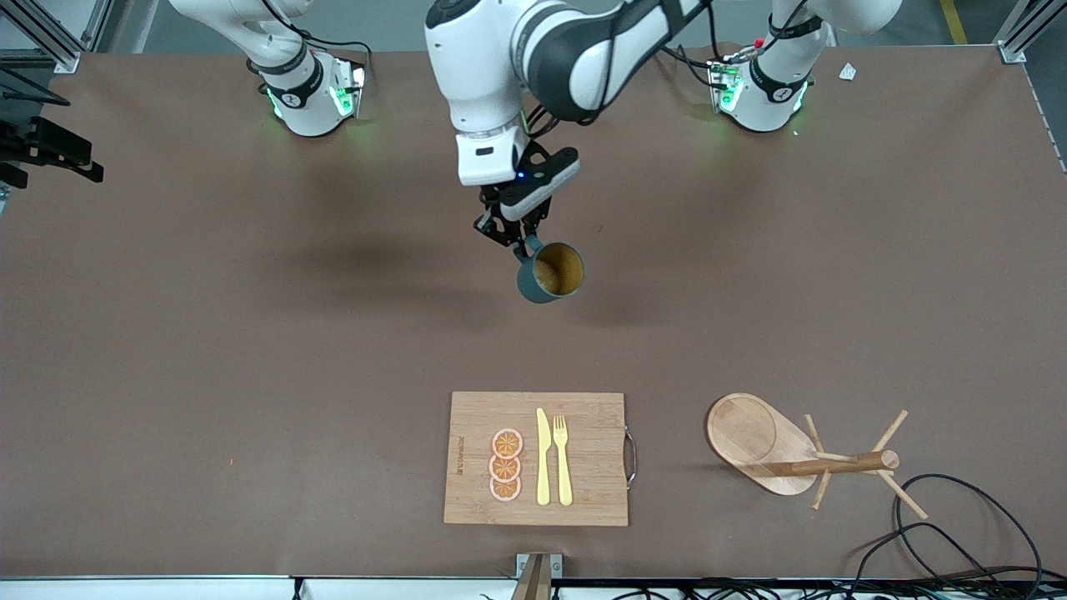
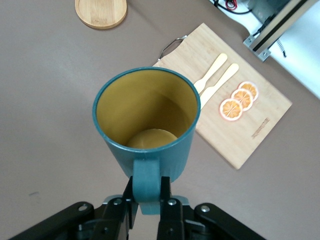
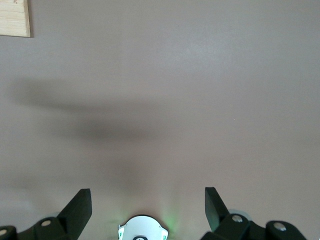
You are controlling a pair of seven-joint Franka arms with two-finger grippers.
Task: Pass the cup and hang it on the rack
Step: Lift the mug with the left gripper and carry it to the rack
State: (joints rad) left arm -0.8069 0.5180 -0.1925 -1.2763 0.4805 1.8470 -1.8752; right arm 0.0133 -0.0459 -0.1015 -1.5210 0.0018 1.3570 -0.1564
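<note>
Brown table (image 1: 250,350) is being crossed in mid-air: the cup (image 1: 551,272) is being pinched by its handle alone in the left gripper (image 1: 523,244). Swinging or slipping is being risked. The right gripper (image 3: 148,200) is being kept apart, waiting; the rack (image 1: 783,450) is standing upright.

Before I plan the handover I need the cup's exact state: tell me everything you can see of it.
The cup is a small dark teal cylindrical mug with a mustard-brown interior, matte like glazed ceramic or plastic, and empty. It has one small handle, and the left gripper is shut on that handle. The mug hangs in the air, tilted so its mouth faces the front camera, over bare table farther from that camera than the cutting board. Nothing else touches it.
</note>
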